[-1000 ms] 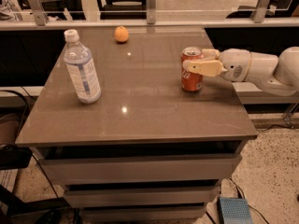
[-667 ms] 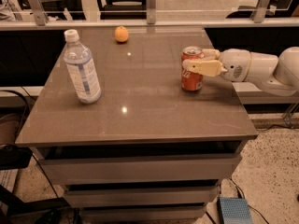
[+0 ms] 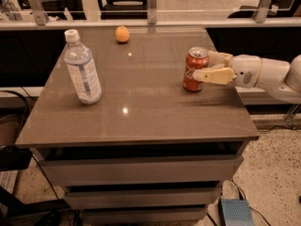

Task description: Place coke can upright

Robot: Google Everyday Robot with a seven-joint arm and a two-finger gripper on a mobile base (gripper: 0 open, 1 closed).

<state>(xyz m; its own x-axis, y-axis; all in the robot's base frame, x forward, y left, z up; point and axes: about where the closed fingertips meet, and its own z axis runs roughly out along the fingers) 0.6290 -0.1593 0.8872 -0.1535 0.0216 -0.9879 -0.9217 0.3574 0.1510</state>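
Smooth cream plastic claw (image 3: 203,66) around glossy metal coke can (image 3: 192,64) on polished tabletop (image 3: 146,102); clear plastic bottle (image 3: 83,72).

On the table (image 3: 141,117), the bottle (image 3: 83,67) stands left, the fruit (image 3: 122,34) at the back, the coke can (image 3: 193,72) right, the gripper (image 3: 203,65) at its right side.

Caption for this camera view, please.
Small red aluminium coke can upright on the brown table, white tool at it; clear plastic water bottle and orange fruit apart.
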